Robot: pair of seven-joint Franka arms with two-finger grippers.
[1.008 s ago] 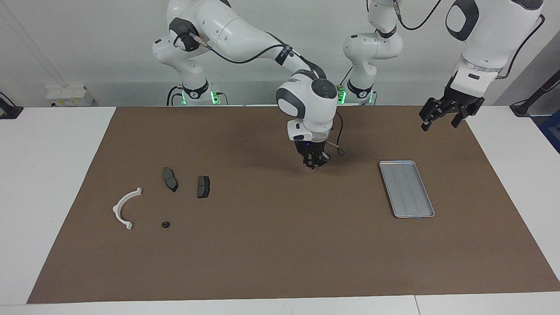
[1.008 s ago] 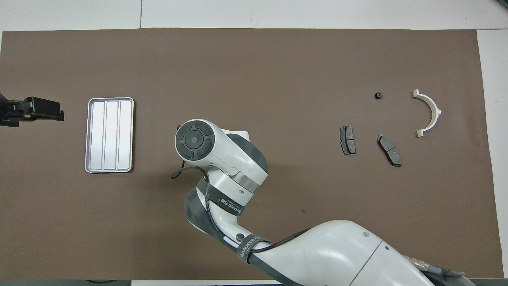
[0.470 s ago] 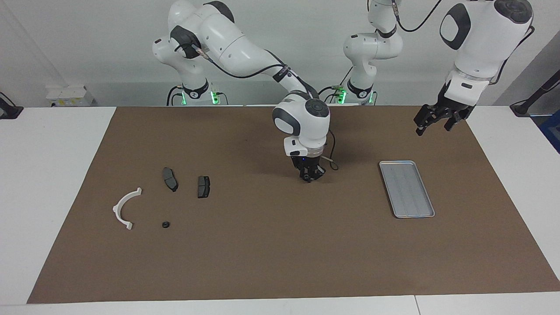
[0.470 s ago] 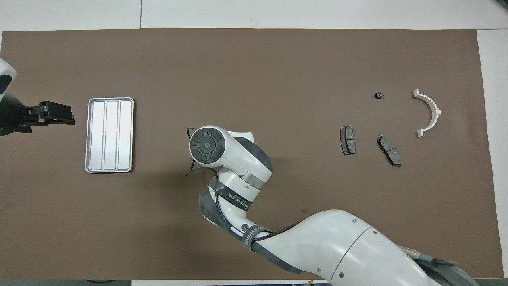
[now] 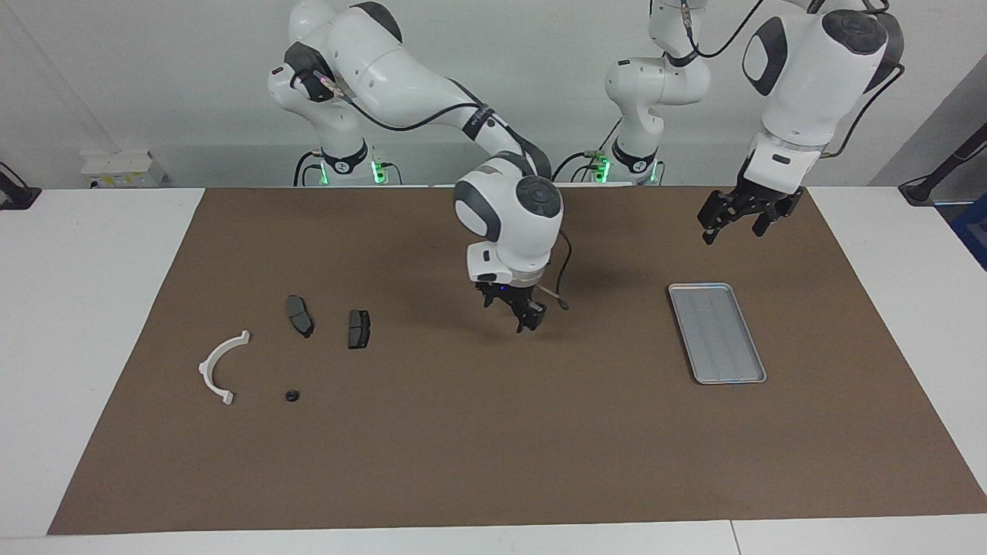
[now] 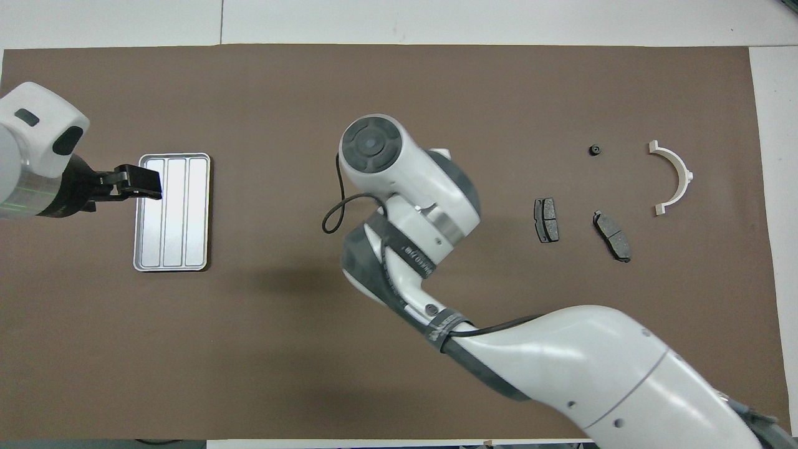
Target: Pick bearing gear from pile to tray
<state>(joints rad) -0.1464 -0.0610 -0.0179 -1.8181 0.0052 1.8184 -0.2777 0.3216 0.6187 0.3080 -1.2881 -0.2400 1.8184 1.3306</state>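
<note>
The pile lies toward the right arm's end of the mat: a white half-ring bracket (image 5: 222, 367) (image 6: 673, 178), two dark grey brake-pad pieces (image 5: 300, 315) (image 5: 358, 329) (image 6: 546, 220) (image 6: 612, 227), and a tiny black ring (image 5: 291, 396) (image 6: 595, 149). The silver tray (image 5: 717, 333) (image 6: 174, 218) lies empty toward the left arm's end. My right gripper (image 5: 513, 314) hangs open and empty over bare mat mid-table, between tray and pile; its own wrist hides it in the overhead view. My left gripper (image 5: 734, 222) (image 6: 134, 185) is open and empty, raised over the tray's outer rim.
The brown mat (image 5: 493, 447) covers most of the white table. A loose black cable loop (image 6: 333, 215) hangs by the right wrist. The right arm's forearm (image 6: 561, 362) spans the mat near the robots.
My right gripper has moved from nearer the tray toward the pile and turned at the wrist. My left gripper has moved inward, from outside the tray to over its rim.
</note>
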